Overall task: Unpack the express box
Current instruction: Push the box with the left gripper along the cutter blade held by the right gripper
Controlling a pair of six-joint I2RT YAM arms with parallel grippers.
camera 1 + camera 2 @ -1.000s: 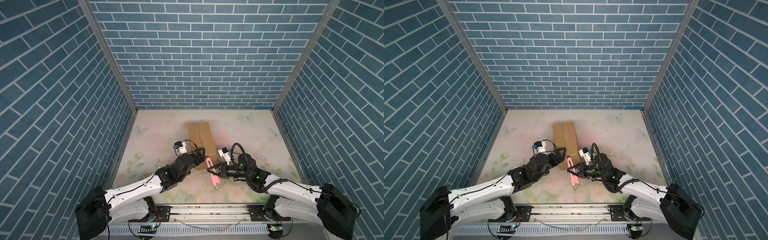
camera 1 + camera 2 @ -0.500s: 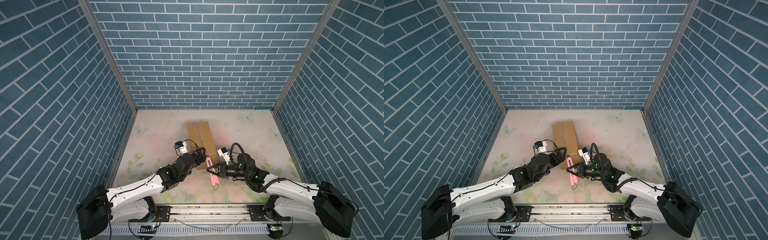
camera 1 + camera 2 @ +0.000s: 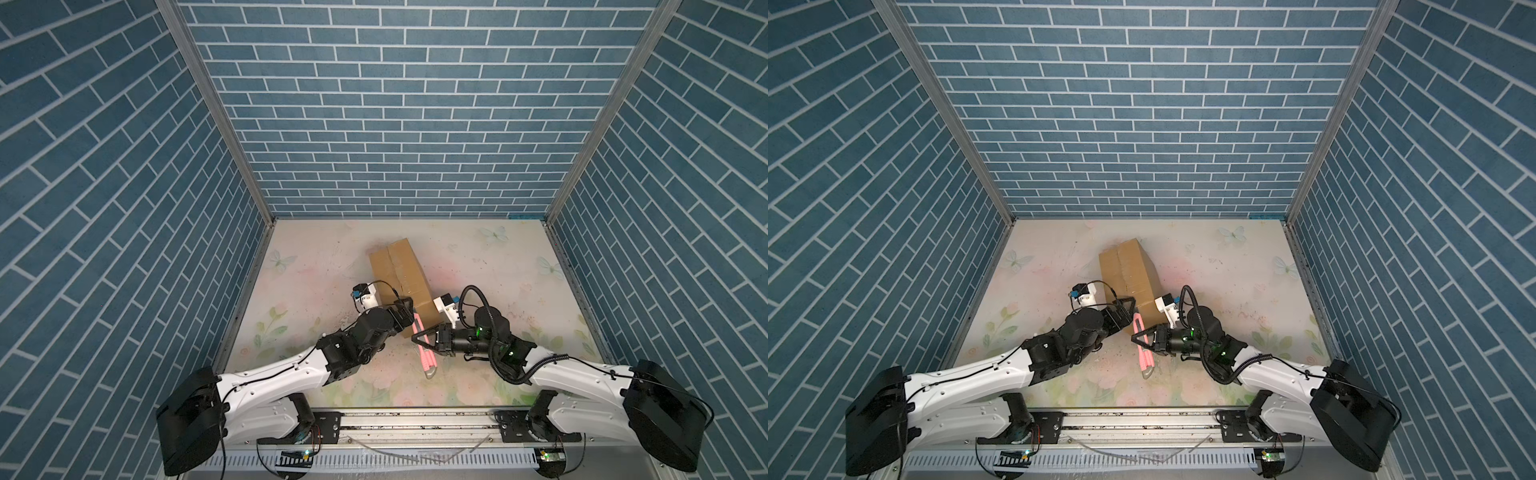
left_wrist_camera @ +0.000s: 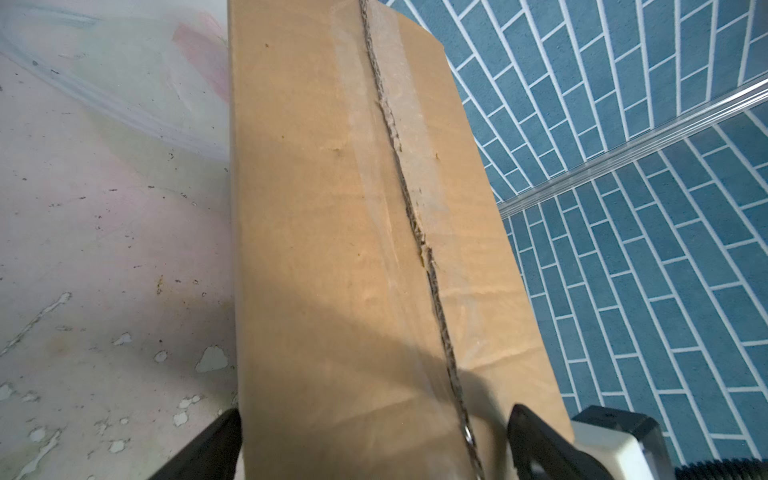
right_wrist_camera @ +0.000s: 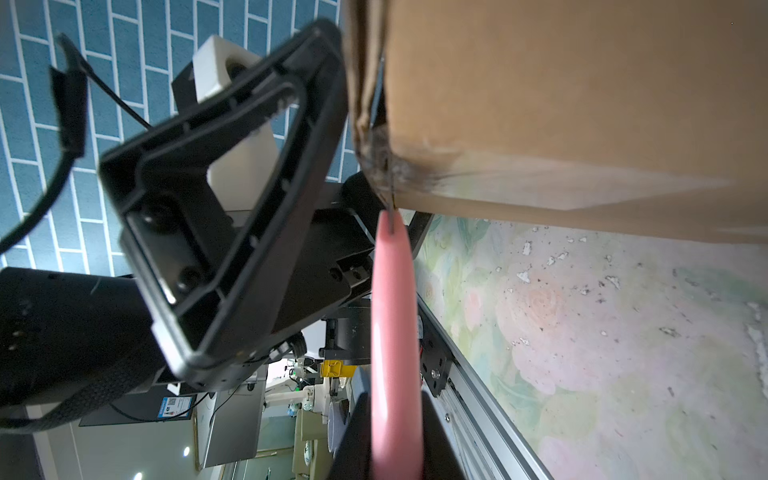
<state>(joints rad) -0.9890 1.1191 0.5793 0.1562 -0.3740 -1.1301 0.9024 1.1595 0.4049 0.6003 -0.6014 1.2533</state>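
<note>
The express box (image 3: 400, 272) lies in the middle of the counter (image 3: 498, 266), its long axis running away from both arms toward the back wall (image 3: 395, 124). The left hand (image 3: 405, 308) stands spread wide astride its near end; whether it presses the sides cannot be determined. The right hand (image 3: 419, 337), clamped on the pink knife (image 3: 428, 360), is just beside, with the blade tip at that same end.
</note>
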